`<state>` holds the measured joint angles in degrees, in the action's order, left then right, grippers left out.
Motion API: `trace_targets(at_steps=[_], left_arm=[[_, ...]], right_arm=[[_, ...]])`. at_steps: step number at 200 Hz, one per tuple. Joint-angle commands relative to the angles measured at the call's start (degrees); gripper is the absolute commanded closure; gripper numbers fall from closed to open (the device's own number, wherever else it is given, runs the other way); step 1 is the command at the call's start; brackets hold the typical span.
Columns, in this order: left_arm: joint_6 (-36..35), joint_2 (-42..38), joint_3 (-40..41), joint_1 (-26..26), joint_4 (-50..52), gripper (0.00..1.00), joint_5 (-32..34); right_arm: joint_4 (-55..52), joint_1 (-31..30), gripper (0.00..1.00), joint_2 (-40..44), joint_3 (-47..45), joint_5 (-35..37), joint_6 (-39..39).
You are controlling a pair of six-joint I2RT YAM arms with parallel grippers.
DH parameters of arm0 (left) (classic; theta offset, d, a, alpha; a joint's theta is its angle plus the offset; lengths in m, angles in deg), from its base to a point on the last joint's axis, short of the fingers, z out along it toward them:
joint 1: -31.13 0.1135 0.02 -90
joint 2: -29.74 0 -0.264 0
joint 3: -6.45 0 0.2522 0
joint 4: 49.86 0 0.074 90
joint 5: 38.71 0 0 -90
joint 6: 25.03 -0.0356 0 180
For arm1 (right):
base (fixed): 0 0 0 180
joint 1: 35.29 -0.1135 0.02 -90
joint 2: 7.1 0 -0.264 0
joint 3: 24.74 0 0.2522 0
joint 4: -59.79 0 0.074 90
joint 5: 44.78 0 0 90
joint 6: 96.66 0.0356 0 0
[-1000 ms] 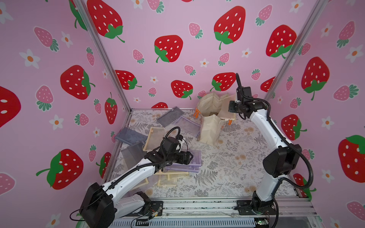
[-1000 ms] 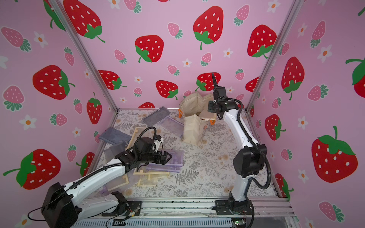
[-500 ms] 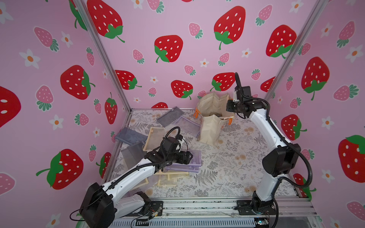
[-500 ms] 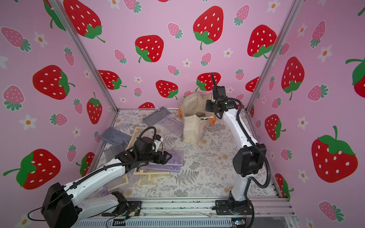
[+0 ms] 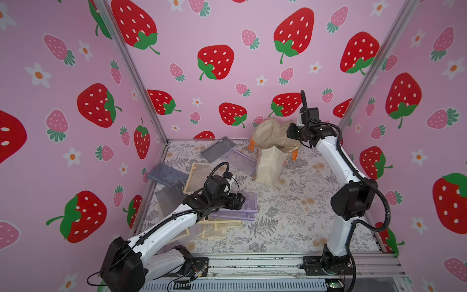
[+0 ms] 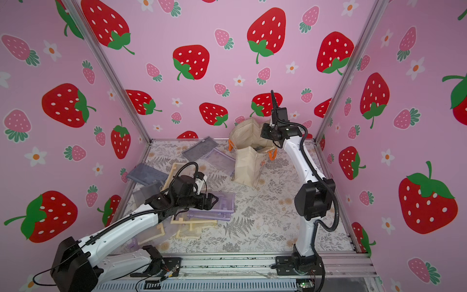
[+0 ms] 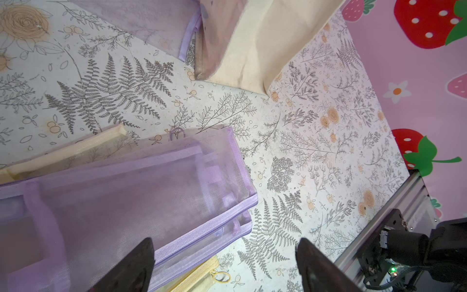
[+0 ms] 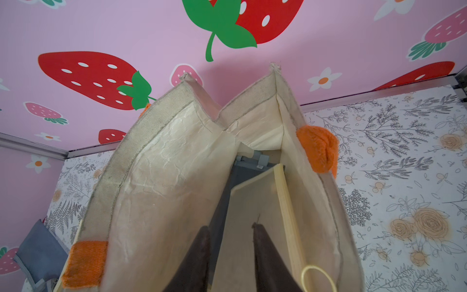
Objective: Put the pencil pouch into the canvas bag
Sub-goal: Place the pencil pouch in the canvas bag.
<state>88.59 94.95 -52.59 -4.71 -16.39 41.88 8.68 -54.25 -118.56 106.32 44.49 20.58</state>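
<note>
Pencil pouch (image 7: 139,202), the purple mesh one, lies flat on the counter (image 5: 290,217) atop a pile of other pouches (image 5: 219,226), directly below the left end effector (image 7: 225,242). That end effector hovers with its jaws spread wide and holds nothing.

In both top views the pouch's long axis runs across the counter, from the left arm's side toward the right arm's side. In the left wrist view one finger stands over the mesh and the other over bare counter. Only the pouch's end corner falls in the gap, and most of the pouch lies to one finger's side. The left arm is much the nearer.

Canvas bag (image 5: 270,161) stands upright toward the far wall, well apart from the pouch. The right end effector (image 8: 230,226) sits in the bag's mouth, jaws a narrow gap apart, gripping nothing discernible. A cream pouch (image 8: 252,202) and a grey pouch (image 8: 236,177) are already inside.

Judgement: the next move calls for a shift toward the pouch's middle and a descent before closing.
</note>
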Motion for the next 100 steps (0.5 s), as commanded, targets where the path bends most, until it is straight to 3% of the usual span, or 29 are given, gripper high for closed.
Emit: trace_targets(at_steps=[1, 23, 33, 56, 84, 100], left_arm=[[-0.96, -1.22, -3.18, 0.83, 3.80, 0.10, 1.17], [-0.68, -0.33, -4.67, 2.12, 7.02, 0.10, 1.15], [-0.33, 0.46, -5.49, 3.20, 8.66, 0.10, 0.73], [0.29, 2.20, -6.55, 6.35, 11.91, 0.10, -0.48], [0.22, 3.87, -7.79, 12.47, 17.72, 0.10, -0.14], [0.72, 2.73, -6.78, 15.60, 19.84, 0.10, 0.05]], right_arm=[[-3.04, -0.06, 0.61, 3.59, 0.91, 0.95, -5.22], [-6.42, 0.05, 0.49, 7.87, -1.64, 2.24, -11.14], [-9.59, 0.15, 0.49, 9.11, -2.21, 2.01, -13.27], [-10.74, -1.06, 0.34, 15.25, -9.20, 0.41, -16.49], [-13.39, -6.79, 0.23, 23.45, -16.95, 0.56, -19.44], [-14.39, -13.89, 0.19, 26.90, -20.87, 1.36, -19.76]])
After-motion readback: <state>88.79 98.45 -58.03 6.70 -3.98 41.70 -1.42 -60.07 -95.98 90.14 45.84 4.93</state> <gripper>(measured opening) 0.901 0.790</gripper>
